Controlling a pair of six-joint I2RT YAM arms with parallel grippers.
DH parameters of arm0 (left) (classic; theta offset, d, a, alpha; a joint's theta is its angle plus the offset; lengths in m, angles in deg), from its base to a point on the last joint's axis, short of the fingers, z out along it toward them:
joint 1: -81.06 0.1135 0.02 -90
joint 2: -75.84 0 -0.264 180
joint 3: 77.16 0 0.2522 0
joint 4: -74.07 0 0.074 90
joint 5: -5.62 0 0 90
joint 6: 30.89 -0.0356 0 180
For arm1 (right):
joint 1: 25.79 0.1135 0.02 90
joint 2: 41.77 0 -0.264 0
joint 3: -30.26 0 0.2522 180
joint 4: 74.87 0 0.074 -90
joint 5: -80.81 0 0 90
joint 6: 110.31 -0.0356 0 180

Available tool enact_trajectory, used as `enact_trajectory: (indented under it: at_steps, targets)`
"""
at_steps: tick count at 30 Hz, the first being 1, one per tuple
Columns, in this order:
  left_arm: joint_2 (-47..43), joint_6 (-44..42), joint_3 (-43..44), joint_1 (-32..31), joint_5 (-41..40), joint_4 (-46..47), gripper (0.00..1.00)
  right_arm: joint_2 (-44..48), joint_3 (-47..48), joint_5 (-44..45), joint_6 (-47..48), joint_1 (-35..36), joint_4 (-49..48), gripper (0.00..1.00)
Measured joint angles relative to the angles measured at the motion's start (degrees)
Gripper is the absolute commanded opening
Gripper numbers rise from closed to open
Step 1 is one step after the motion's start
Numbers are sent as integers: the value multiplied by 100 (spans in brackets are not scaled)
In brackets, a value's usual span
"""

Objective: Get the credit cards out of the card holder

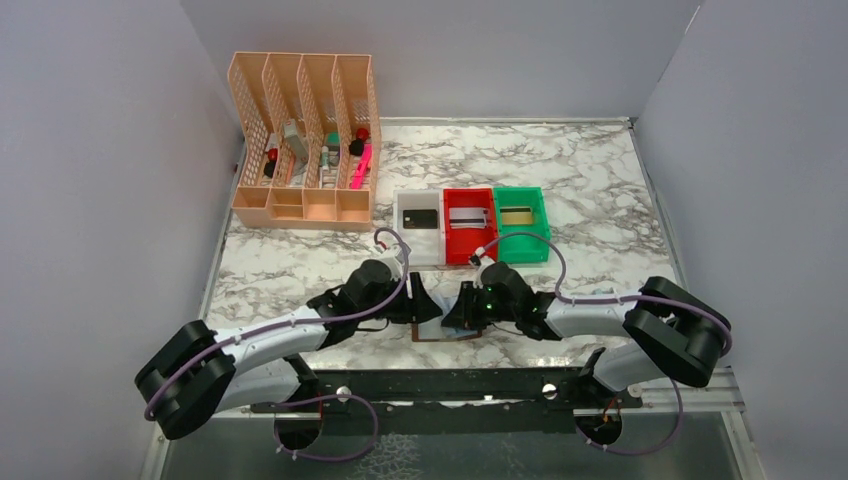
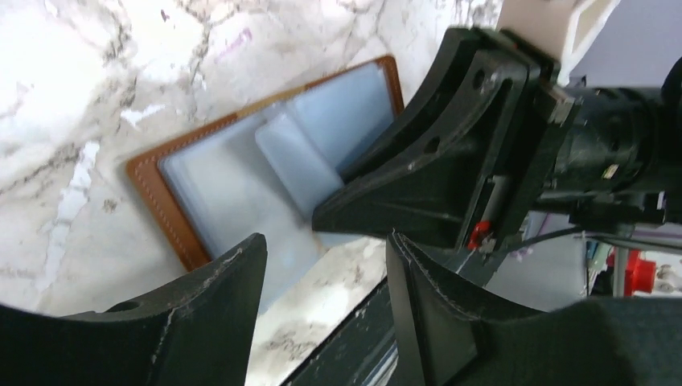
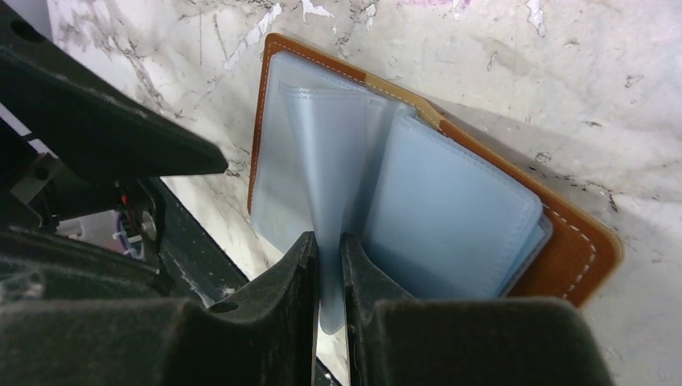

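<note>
The brown card holder (image 3: 579, 241) lies open on the marble near the front edge, its pale blue-grey pockets (image 3: 450, 209) facing up. My right gripper (image 3: 328, 241) is shut on one pocket leaf (image 3: 330, 161), which stands up between its fingers. My left gripper (image 2: 326, 245) hangs open over the left edge of the holder (image 2: 157, 181), with nothing held in its gap. From above, both grippers (image 1: 425, 300) (image 1: 457, 305) meet over the holder (image 1: 432, 338). A black credit card (image 1: 420, 216), a silvery-white one (image 1: 466, 215) and a gold one (image 1: 516, 215) lie in bins behind.
A white bin (image 1: 402, 240), a red bin (image 1: 452, 245) and a green bin (image 1: 540, 245) stand in a row behind the grippers. A peach desk organizer (image 1: 305, 205) with pens fills the back left. A black rail (image 1: 450, 385) runs along the front edge. Grey walls close three sides.
</note>
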Motion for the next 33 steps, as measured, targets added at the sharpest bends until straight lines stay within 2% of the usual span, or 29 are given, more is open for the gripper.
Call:
enact_trajectory:
  at_steps: [13, 20, 24, 33]
  targets:
    - [1276, 350, 260, -26, -459, 1060, 62, 74, -313, -205, -289, -186, -481, 22]
    - [1818, 487, 313, -48, -267, 1591, 60, 74, -385, -302, -345, -229, -610, 29]
    - [1969, 546, 356, -105, -114, 1808, 58, 125, -387, -323, -358, -264, -588, 38]
    - [1980, 643, 511, -179, 81, 2083, 55, 984, -391, -203, -221, -264, 136, 44]
